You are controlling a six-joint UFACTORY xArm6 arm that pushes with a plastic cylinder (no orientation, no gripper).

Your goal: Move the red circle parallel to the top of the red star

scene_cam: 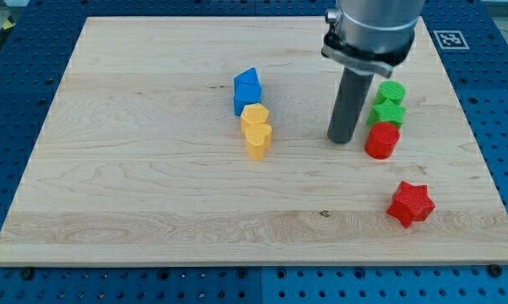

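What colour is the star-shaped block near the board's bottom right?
Red. The star shows plainly in the camera view.

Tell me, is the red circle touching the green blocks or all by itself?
Touching. The red circle sits right against the green block above it, no gap showing. My tip stands just to its left; the red star lies apart.

My tip (342, 139) rests on the bench (153, 194) just left of the red circle (381, 140). Two green blocks (389, 101) sit directly above that circle, the nearer one touching it. The red star (410, 203) lies below the circle, slightly to its right, apart.
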